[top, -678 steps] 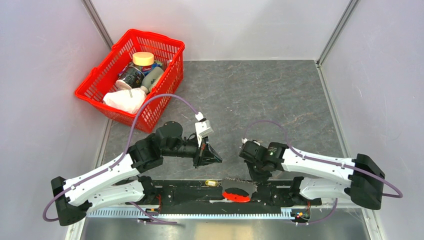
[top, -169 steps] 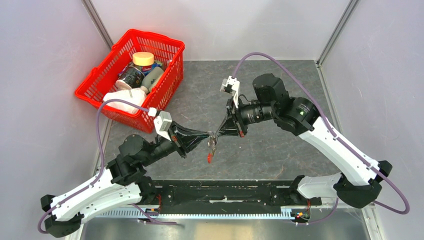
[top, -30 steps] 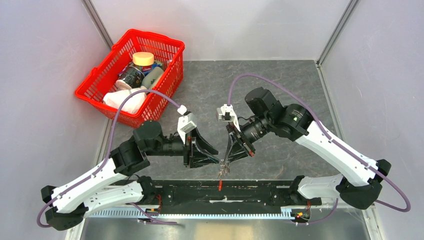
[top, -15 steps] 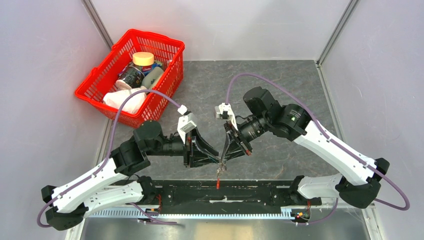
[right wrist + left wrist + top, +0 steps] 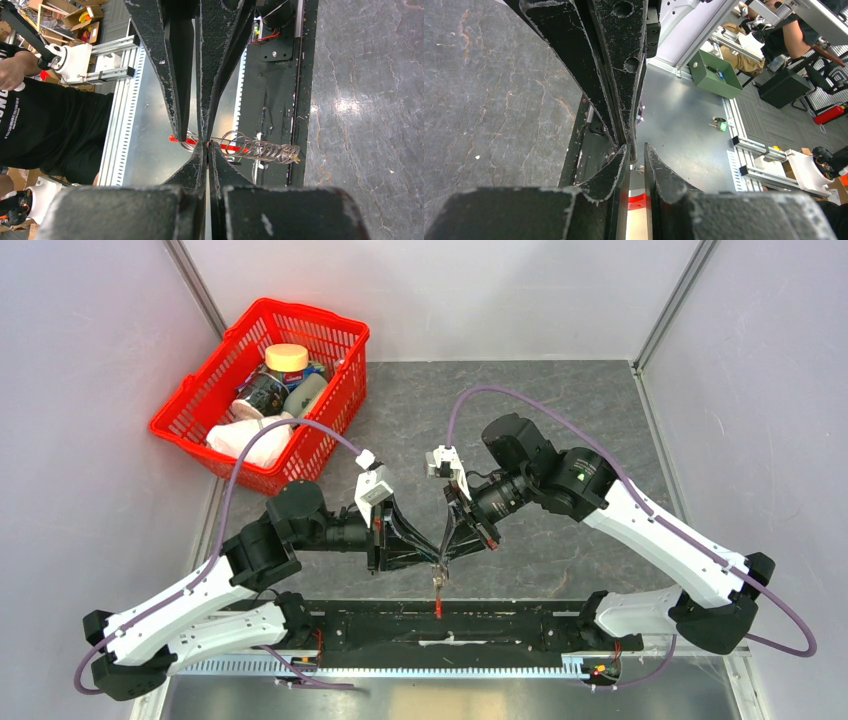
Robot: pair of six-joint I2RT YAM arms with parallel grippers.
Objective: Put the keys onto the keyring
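My two grippers meet tip to tip above the near edge of the table. My right gripper (image 5: 442, 558) (image 5: 207, 143) is shut on the keyring (image 5: 438, 585), a thin wire ring (image 5: 190, 145) whose red strap (image 5: 438, 608) hangs down below the tips. My left gripper (image 5: 433, 562) (image 5: 635, 147) stands narrowly open, its fingers on either side of the right gripper's tip and just above the ring (image 5: 639, 170). The strap also shows in the left wrist view (image 5: 636, 200). Small metal hangs with the ring, and I cannot tell separate keys.
A red plastic basket (image 5: 300, 465) with jars and a white bag stands at the back left. The black base rail (image 5: 520, 620) runs along the near edge under the grippers. Enclosure walls stand left, right and behind.
The right gripper has risen a long way and moved left toward the left gripper, carrying the hanging keyring. The two sets of tips now overlap. The left arm has risen a little.
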